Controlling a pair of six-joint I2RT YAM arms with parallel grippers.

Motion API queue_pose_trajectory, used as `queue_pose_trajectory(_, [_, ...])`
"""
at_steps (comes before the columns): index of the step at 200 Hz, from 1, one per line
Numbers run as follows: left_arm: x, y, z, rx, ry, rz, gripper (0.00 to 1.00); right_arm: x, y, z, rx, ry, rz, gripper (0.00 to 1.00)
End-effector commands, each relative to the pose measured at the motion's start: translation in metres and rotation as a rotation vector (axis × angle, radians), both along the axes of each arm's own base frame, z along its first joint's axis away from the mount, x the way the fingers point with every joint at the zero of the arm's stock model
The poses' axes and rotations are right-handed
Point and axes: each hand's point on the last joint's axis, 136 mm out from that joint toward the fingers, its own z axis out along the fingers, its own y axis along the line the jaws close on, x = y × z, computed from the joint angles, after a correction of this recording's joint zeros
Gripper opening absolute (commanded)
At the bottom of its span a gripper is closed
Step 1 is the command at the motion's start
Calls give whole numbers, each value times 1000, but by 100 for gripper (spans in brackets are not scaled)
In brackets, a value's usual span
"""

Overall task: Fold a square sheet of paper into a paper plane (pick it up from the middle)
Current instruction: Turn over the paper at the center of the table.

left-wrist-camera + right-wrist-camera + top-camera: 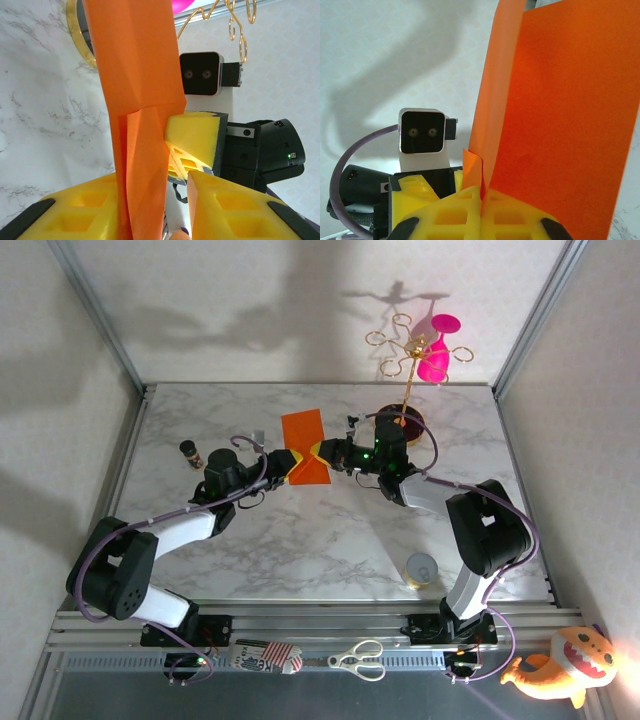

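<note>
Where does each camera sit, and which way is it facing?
Top external: fixed above and behind the robot, looking down on the table; left arm and right arm show, bases at the bottom, left end effector and right end effector meeting at the orange paper.
Left wrist: on the left arm, looking along its yellow fingers at the paper between them, toward the right arm.
Right wrist: on the right arm, looking along its fingers shut on the paper, toward the left arm.
Shared: the paper; wrist views face each other.

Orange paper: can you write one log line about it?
orange paper: held up, creased | right pincer: shut on it | left pincer: open around it
</note>
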Motion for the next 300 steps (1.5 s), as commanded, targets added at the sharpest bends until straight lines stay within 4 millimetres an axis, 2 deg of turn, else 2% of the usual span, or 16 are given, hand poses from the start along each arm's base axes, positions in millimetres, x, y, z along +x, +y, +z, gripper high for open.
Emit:
queue_pose_trajectory(1, [7, 1, 10, -16, -23, 5, 31, 3, -4, 1, -9, -17, -19, 6])
queue_pose_trajectory(42, [11, 5, 5, -2, -7, 23, 18, 5, -6, -3, -26, -12, -33, 9])
queue_pose_trajectory(64, [14, 10, -3, 41, 10, 45, 9, 12, -17, -8, -84, -22, -97, 24])
queue_pose_trajectory(77, [17, 15, -15, 113, 30, 63, 7, 21, -32, -14, -161, -36, -178, 38])
queue_pose_trajectory(97, [22, 34, -42, 346, 71, 118, 7, 35, -62, -25, -337, -72, -337, 52])
queue_pose_trajectory(110, [24, 57, -60, 552, 109, 175, 6, 42, -83, -27, -448, -103, -436, 60])
queue_pose_trajectory(121, [26, 80, -68, 725, 133, 233, 6, 47, -101, -26, -525, -121, -522, 64])
queue_pose_trajectory(132, [27, 102, -69, 886, 150, 281, 6, 50, -117, -24, -583, -130, -595, 69])
queue_pose_trajectory(150, [24, 126, -64, 1113, 163, 338, 6, 52, -139, -19, -649, -137, -696, 74])
queue_pose_trajectory(186, [19, 148, -52, 1497, 172, 404, 6, 49, -160, -13, -722, -159, -768, 76])
queue_pose_trajectory(214, [22, 139, -51, 1723, 135, 390, 5, 42, -173, -11, -726, -149, -820, 76])
queue_pose_trajectory(233, [26, 120, -63, 1814, 125, 340, 5, 40, -181, -8, -706, -152, -859, 76])
queue_pose_trajectory(248, [28, 103, -82, 1849, 128, 285, 6, 39, -188, -7, -702, -149, -892, 76])
queue_pose_trajectory(275, [30, 62, -119, 1803, 150, 186, 12, 40, -195, -8, -699, -134, -918, 76])
queue_pose_trajectory(288, [30, 37, -140, 1693, 168, 118, 17, 40, -195, -12, -705, -119, -916, 76])
queue_pose_trajectory(300, [31, 14, -149, 1561, 175, 80, 23, 41, -195, -16, -713, -103, -911, 75])
